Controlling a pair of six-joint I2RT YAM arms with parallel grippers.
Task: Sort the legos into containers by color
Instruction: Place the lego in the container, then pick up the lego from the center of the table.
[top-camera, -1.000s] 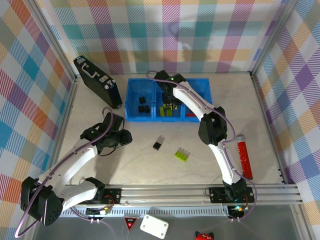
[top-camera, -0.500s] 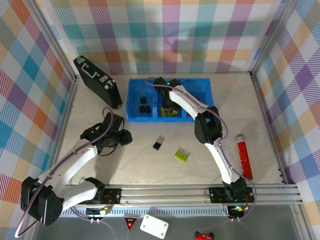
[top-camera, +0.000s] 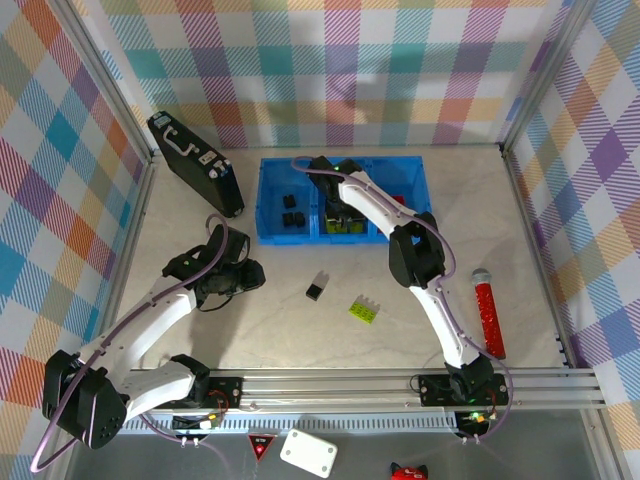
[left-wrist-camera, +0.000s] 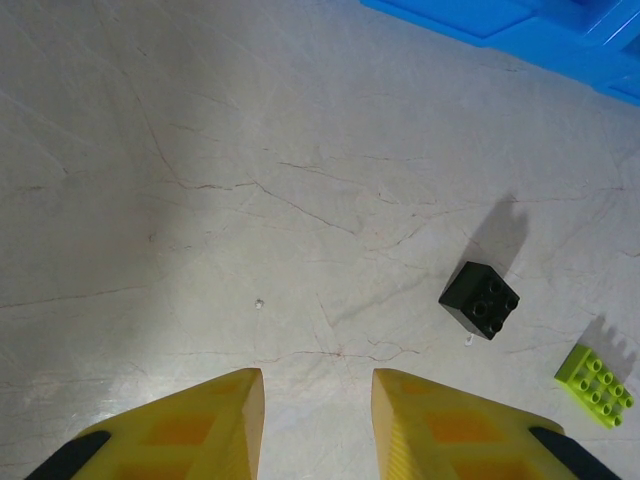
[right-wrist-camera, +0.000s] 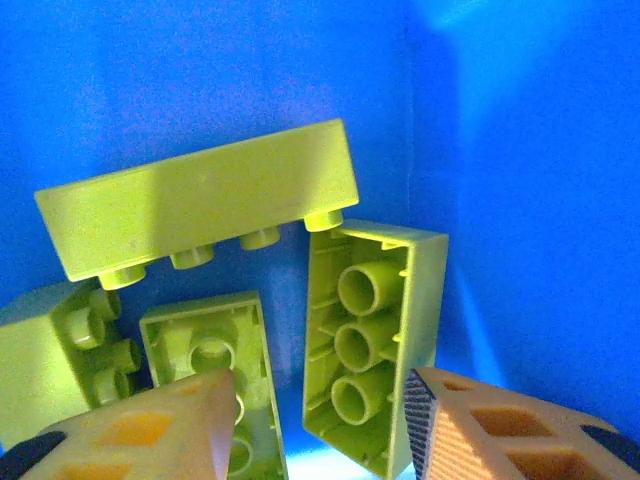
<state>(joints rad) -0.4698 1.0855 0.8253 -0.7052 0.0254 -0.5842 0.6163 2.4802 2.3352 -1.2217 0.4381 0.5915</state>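
Right pincer (right-wrist-camera: 318, 385) sat low in the middle bin of the blue tray (top-camera: 300, 238). Its fingers were parted and gripped nothing. An upturned lime brick (right-wrist-camera: 375, 330) lay loose between the tips, and other lime bricks (right-wrist-camera: 200, 205) were crowded just beside it.

Left pincer (left-wrist-camera: 318, 385) was a little open and empty, hanging over bare worktop (left-wrist-camera: 200, 180) on the left.

Two pieces lay unsorted on the worktop between the arms: a black brick (top-camera: 316, 289) and a lime plate (top-camera: 364, 310), near each other. More black bricks (top-camera: 289, 208) were in the left bin.

Risks as I saw them:
- The right fingers were in among the pile, so a skewed exit could hook a brick and flick it over the wall, or shove the tray.
- If the fingers shut there, they'd re-grab the upturned brick.
- The loose pieces sat between both arms, so two reaches at once could clash.
- The black cube was small and turned at an angle. An off-axis pinch could spin it out.
- The lime plate looked low, so the fingers might scrape the worktop or miss it.
- The red strip (top-camera: 488, 315) at near right could be taken for a brick.
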